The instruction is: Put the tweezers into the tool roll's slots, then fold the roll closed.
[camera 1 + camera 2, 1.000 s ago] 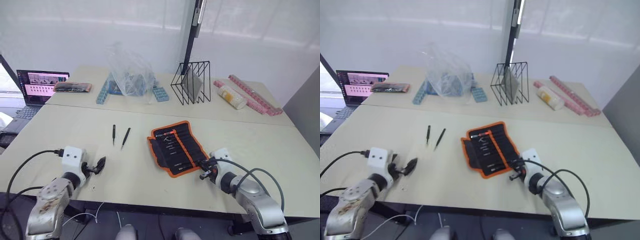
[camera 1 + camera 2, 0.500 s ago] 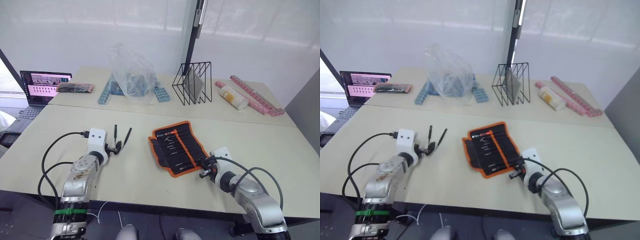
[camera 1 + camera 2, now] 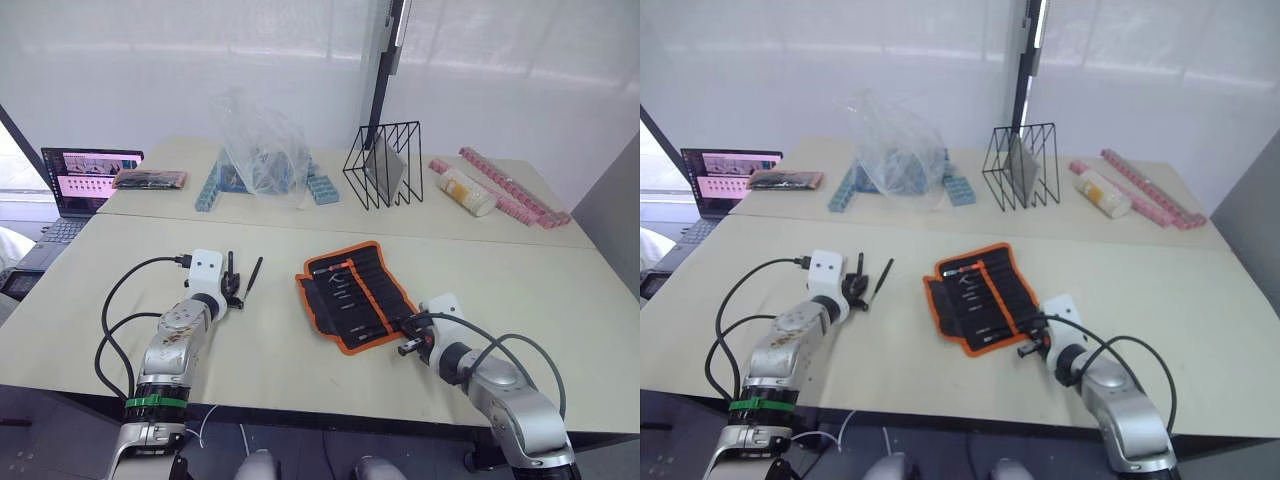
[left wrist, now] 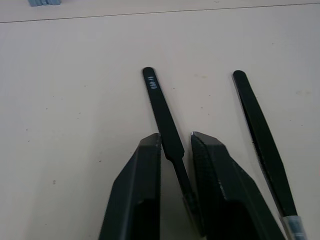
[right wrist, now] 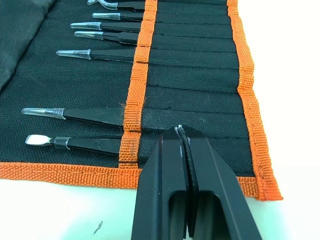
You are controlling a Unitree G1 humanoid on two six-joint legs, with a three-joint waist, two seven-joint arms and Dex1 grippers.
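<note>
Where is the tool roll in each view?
Left eye view: tool roll at centre, right of two loose tweezers.
Right eye view: the same place.
Right wrist view: spread beyond the shut right end effector.
Shared landmark: its orange border.

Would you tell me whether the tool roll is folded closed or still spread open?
Spread open: the tool roll lies flat on the table, its slots facing up with tweezers already tucked in them.

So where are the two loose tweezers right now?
Both tweezers lie on the table, left of the tool roll; the left gripper straddles one, the other lies just beside it.
</note>
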